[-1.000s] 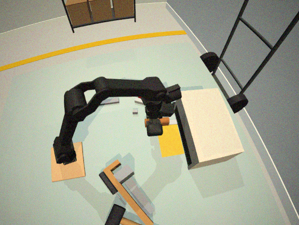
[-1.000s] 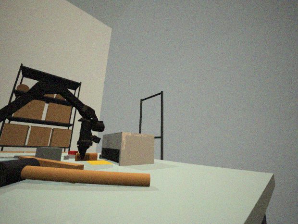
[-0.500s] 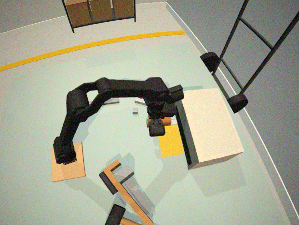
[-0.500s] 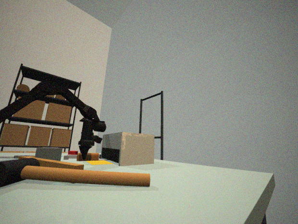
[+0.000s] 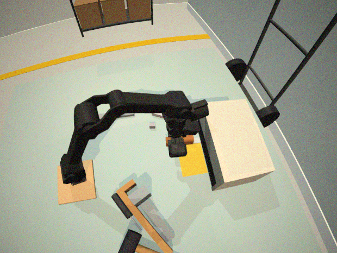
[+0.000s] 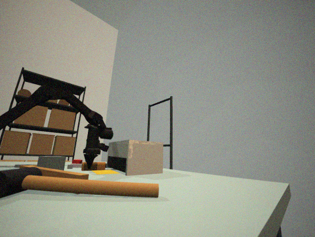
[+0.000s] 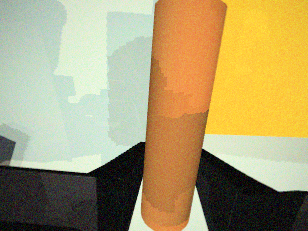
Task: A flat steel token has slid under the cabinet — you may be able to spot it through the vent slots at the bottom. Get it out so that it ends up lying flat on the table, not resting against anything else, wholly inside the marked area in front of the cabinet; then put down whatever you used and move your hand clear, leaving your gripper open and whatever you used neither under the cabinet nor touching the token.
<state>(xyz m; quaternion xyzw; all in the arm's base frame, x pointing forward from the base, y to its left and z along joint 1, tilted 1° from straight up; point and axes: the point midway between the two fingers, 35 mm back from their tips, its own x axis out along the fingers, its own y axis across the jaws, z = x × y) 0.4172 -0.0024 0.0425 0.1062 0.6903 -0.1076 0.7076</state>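
Observation:
My gripper (image 5: 177,143) is shut on a short orange cylinder (image 5: 180,139) and holds it level just above the table, at the far edge of the yellow marked area (image 5: 193,160). In the wrist view the orange cylinder (image 7: 181,111) runs away from my fingers, its far end beside the yellow area (image 7: 262,66). The cream cabinet (image 5: 236,141) stands right of the area, its dark open bottom (image 6: 116,163) facing it. The cylinder's free end points toward the cabinet front (image 6: 93,166). The steel token is not visible in any view.
An L-shaped orange and grey tool (image 5: 137,209) and a long orange-handled tool (image 6: 89,188) lie near the front. A small grey block (image 5: 152,125) lies left of my gripper. A grey block (image 6: 51,162) and a red piece (image 6: 76,161) lie at the left.

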